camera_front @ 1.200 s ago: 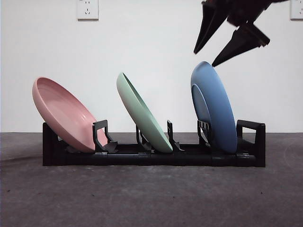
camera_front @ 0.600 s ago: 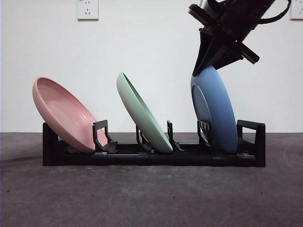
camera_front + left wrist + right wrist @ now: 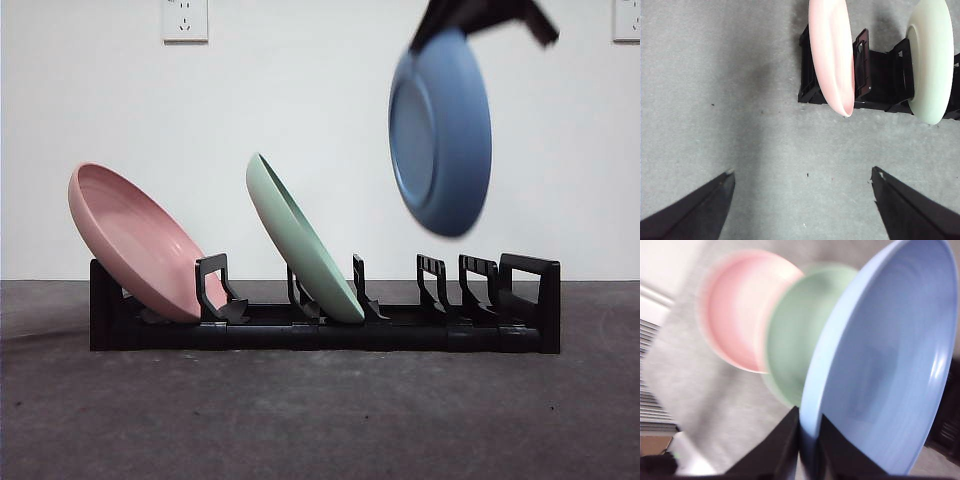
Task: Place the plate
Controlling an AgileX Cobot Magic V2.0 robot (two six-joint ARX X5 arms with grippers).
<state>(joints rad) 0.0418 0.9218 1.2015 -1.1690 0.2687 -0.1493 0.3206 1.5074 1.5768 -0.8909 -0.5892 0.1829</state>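
Round blue plastic plate (image 3: 440, 130) hung clear above black slotted rack (image 3: 325, 325), rim pinched by right gripper (image 3: 807, 437) for transfer; left gripper (image 3: 802, 200) waited, jaws wide.

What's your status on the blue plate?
Right gripper shut on blue plate, clear above rack. Left gripper open, waiting. Pink plate, green plate racked.

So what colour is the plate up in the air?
Blue plate, clearest in the front view.
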